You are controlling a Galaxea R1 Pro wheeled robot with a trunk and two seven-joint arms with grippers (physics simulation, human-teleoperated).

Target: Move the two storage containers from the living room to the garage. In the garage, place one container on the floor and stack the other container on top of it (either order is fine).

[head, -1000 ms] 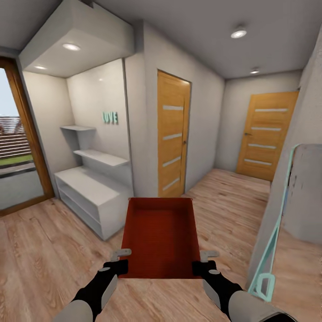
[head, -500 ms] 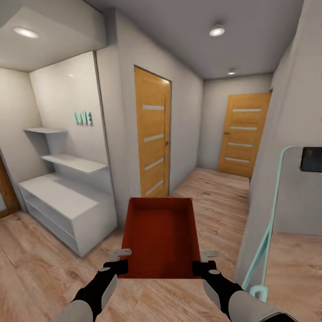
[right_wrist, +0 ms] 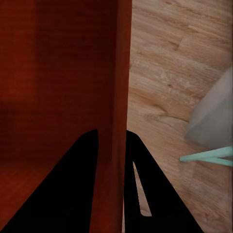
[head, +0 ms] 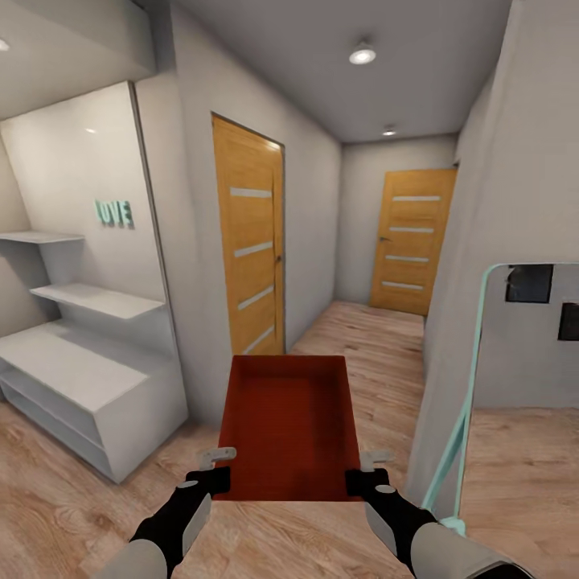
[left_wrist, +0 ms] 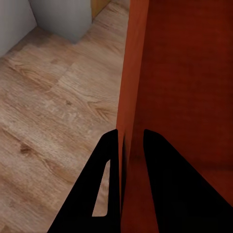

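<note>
A: Where is the storage container (head: 289,426)?

B: It is carried in front of the robot, above the light wood-plank floor (head: 72,498) of a hallway. It sits level between the two arms, open side up, and its red-orange inside has nothing in it.

A: How does the left end effector (head: 211,469) hold it?

B: It is pinching the container's left wall near the corner closest to the robot. In the left wrist view one dark finger (left_wrist: 99,194) lies outside the wall and the other inside, with the thin wall clamped between them.

A: And the right end effector (head: 368,470)?

B: The same on the opposite side: it pinches the right wall, one finger (right_wrist: 141,194) outside and one inside.

A: What surrounds the robot?

B: A white shelf unit (head: 88,378) stands to the left, with teal letters (head: 114,213) on the wall above it. A wooden door (head: 249,249) is just ahead on the left, and a second wooden door (head: 412,241) closes the end of the corridor. A teal-framed panel (head: 474,362) leans at the right.
</note>
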